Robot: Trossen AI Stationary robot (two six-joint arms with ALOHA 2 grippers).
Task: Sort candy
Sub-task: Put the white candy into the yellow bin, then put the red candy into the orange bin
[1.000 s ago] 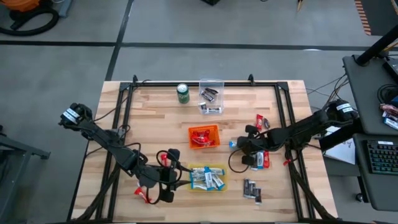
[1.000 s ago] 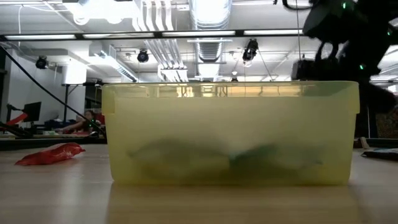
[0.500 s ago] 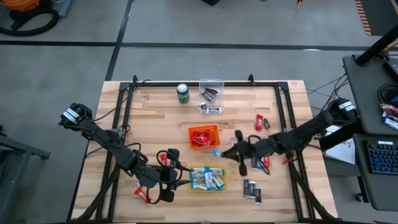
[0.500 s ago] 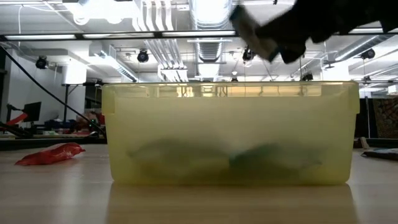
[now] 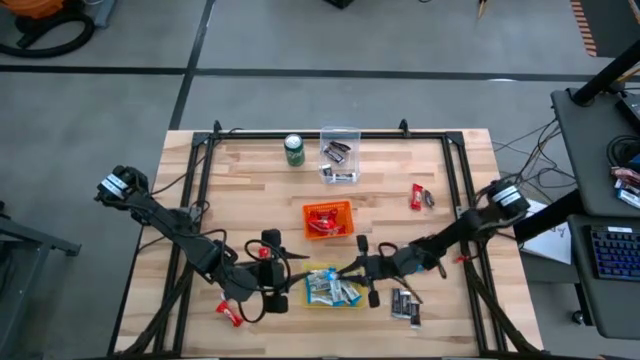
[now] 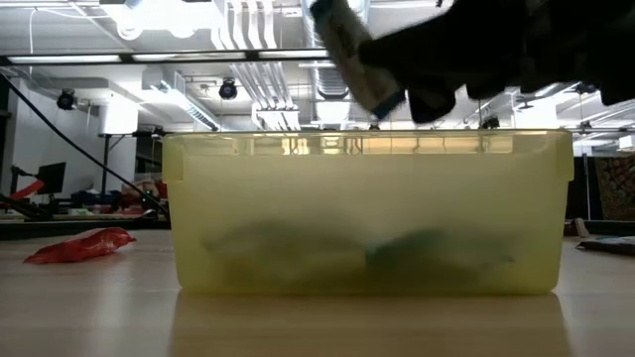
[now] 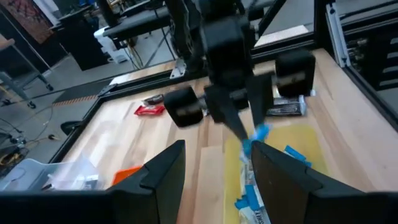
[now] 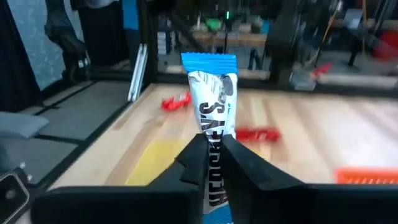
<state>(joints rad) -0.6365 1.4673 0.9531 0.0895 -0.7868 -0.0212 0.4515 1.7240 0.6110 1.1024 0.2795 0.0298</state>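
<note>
My right gripper (image 5: 354, 268) is shut on a blue-and-white candy bar (image 8: 214, 102) above the yellow bin (image 5: 352, 296), which holds several blue-and-white bars. The bar and gripper also show over the bin in the low view (image 6: 353, 52). My left gripper (image 7: 217, 180) is open and empty just left of the yellow bin (image 7: 292, 143). A red candy (image 5: 228, 312) lies on the table by the left arm. Another red candy (image 5: 421, 196) and dark candies (image 5: 405, 305) lie on the table's right half. My right gripper pinches the candy bar between its two fingers (image 8: 241, 163), on the bar's lower printed part (image 8: 216, 132). The bar's blue crimped end (image 8: 209, 60) sticks out past the fingertips. The bar is lifted clear, tilted above the yellow bin's rim (image 6: 367, 144).
An orange bin (image 5: 328, 220) with red candies stands mid-table. A clear bin (image 5: 340, 156) with dark candies and a green can (image 5: 294, 150) stand at the far edge. A black frame runs round the table's edges.
My right gripper has carried the blue-and-white bar from the table's right half toward the left and near edge, ending over the yellow bin, with the bar still held clear of the table.
</note>
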